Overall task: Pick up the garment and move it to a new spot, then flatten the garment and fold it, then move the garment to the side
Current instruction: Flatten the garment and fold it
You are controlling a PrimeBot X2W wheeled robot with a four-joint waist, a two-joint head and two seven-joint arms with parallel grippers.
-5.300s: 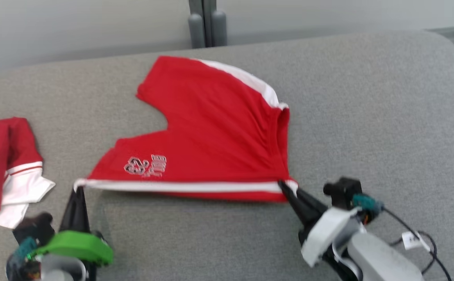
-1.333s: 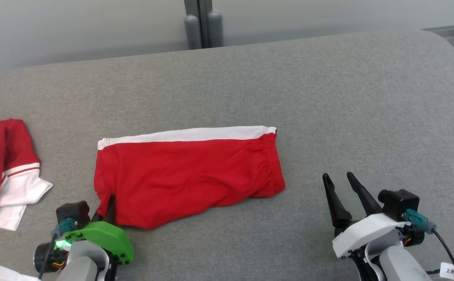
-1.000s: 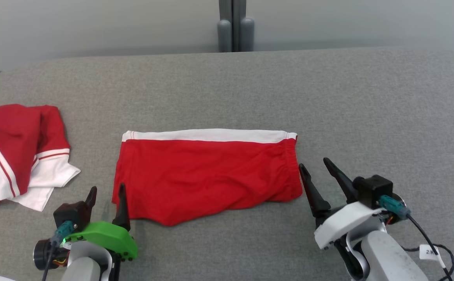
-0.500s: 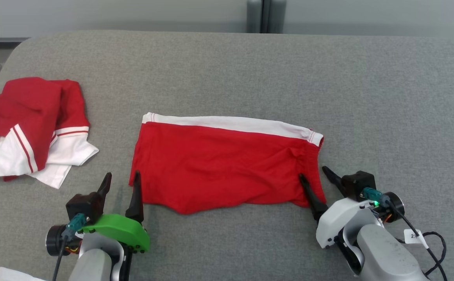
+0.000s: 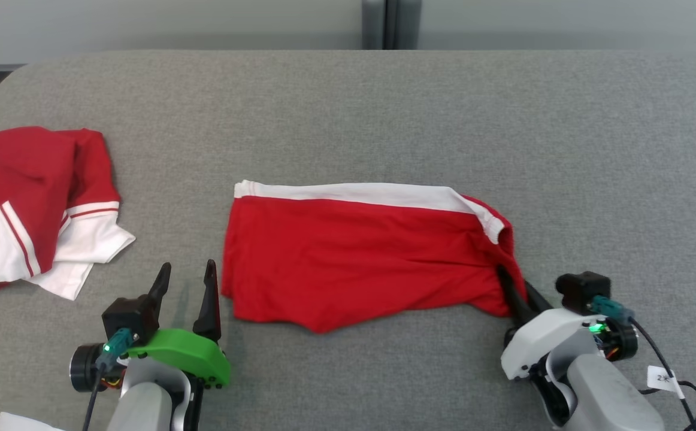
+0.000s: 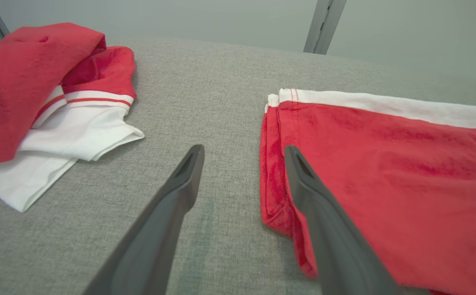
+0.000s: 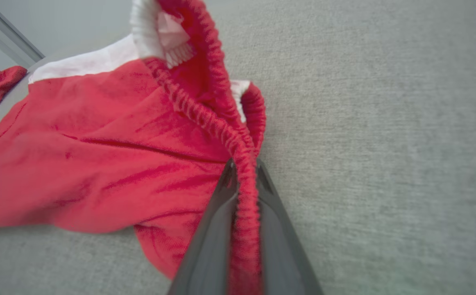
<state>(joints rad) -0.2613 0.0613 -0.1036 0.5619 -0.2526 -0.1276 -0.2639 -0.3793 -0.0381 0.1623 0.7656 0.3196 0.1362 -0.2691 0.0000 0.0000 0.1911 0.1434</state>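
Garment (image 5: pixel 354 257), right hand (image 5: pixel 513 288) clamped on it

Head view: high, facing down on bench (image 5: pixel 384 108). Wrist views: low behind left claw (image 6: pixel 243 150), right claw (image 7: pixel 245 164); all share shorts (image 5: pixel 354 251).

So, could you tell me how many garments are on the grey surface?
2: the red shorts in the middle, waistband pinched by the right gripper; a crumpled red-and-white garment at the far left.

The garment (image 5: pixel 348 263) is red with a white band; the shirt (image 5: pixel 36 197) left of it is red with red-striped white trim; the upholstery (image 5: pixel 563 149) is grey.
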